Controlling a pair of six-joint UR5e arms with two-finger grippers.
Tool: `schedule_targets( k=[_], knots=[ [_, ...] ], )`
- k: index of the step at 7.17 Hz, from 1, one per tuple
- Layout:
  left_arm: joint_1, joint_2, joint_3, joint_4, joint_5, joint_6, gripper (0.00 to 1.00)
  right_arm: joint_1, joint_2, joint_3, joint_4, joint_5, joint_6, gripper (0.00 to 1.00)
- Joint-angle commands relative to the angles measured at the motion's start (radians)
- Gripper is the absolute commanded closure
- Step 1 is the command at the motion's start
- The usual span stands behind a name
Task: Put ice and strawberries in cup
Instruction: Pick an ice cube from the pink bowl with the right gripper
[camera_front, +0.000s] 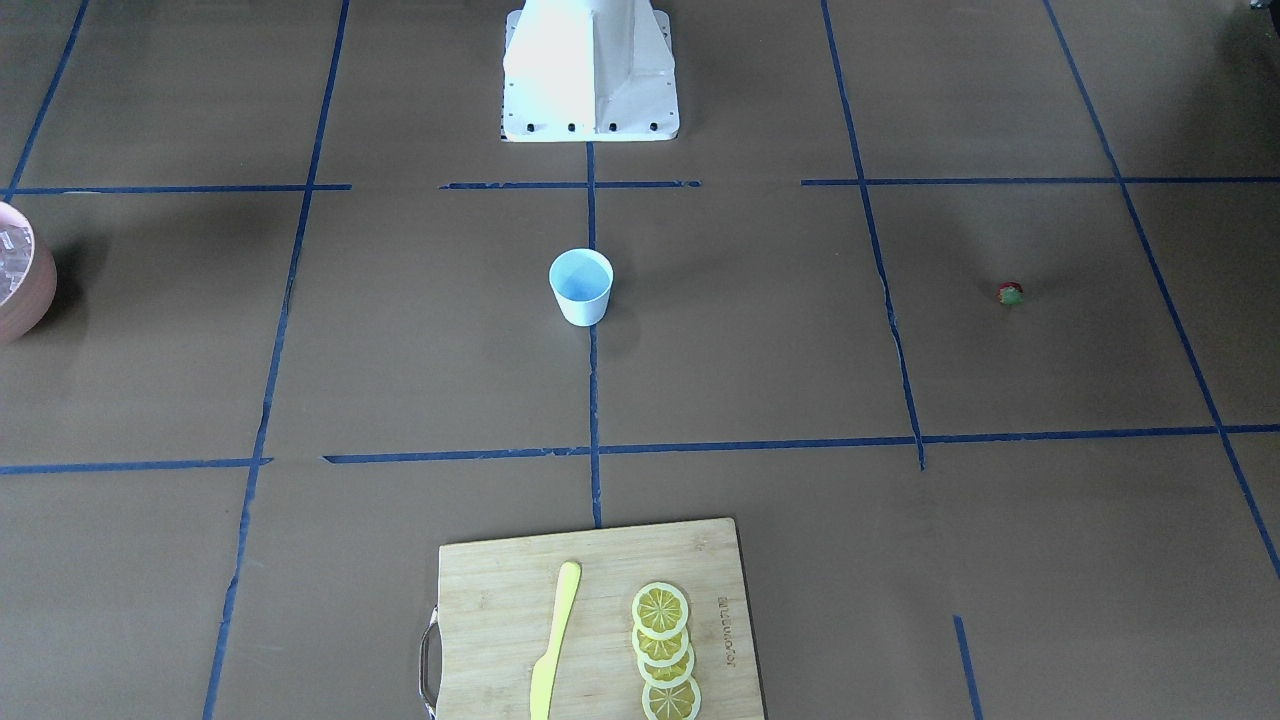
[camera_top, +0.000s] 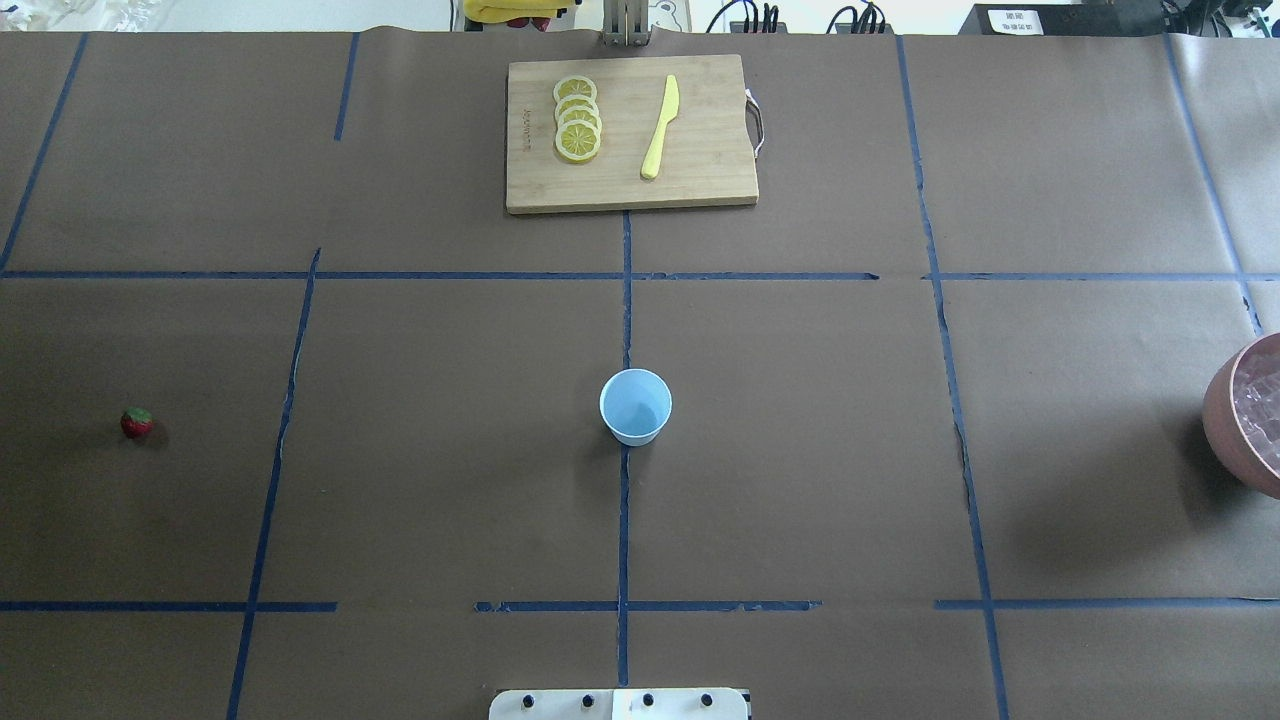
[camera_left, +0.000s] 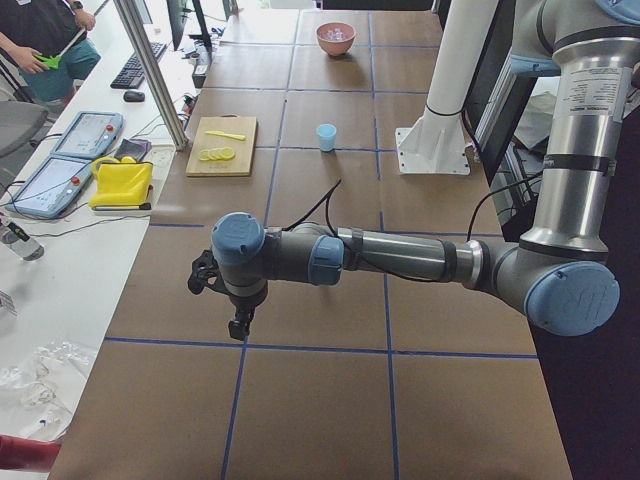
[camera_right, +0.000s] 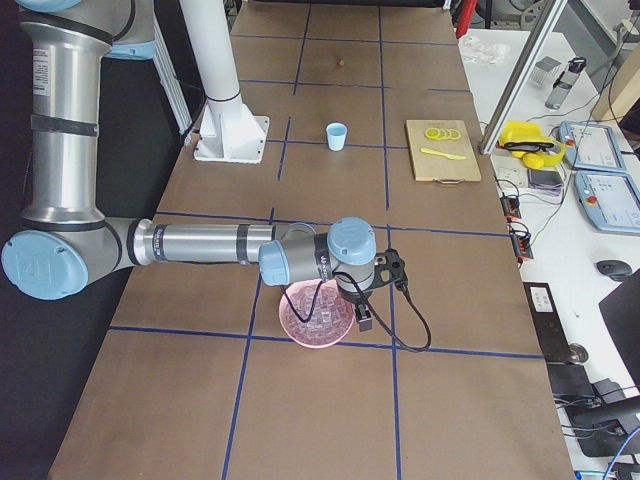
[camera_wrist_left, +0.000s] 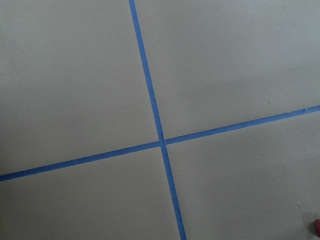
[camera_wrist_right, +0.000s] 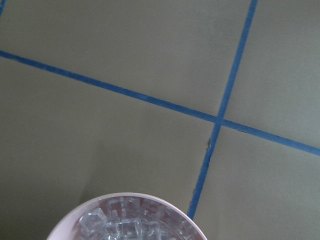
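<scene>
L claw (camera_left: 240, 324), R claw (camera_right: 364, 320) maybe over ice (camera_wrist_right: 125, 225), gap can't tell, room round cup (camera_top: 635, 405)

The cup (camera_front: 581, 287) stands upright at centre, strawberry (camera_front: 1011, 292) well apart, pink bowl (camera_front: 33, 296) at the edge.

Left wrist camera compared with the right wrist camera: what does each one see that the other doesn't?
Only the left wrist view shows a sliver of red at its bottom right corner, probably the strawberry, mostly cut off. Only the right wrist view shows the pink bowl holding ice, cut off by the bottom edge. Both show the brown table with two blue tape lines crossing.
</scene>
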Motion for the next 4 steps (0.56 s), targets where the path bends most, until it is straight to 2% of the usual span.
schedule_targets(
  k=[1,2,4],
  knots=[
    [0.0,-0.001,-0.002,0.0,0.0,-0.002,0.0,-0.089,-0.039,-0.009,0.088,0.005,0.102,0.01],
    [0.0,-0.001,-0.005,0.0,0.0,-0.002,0.0,-0.106,-0.076,-0.009,0.143,-0.004,0.171,0.01],
    [0.002,-0.001,-0.01,0.0,0.0,-0.002,0.0,-0.158,-0.148,-0.011,0.329,-0.099,0.381,0.01]
  ],
)
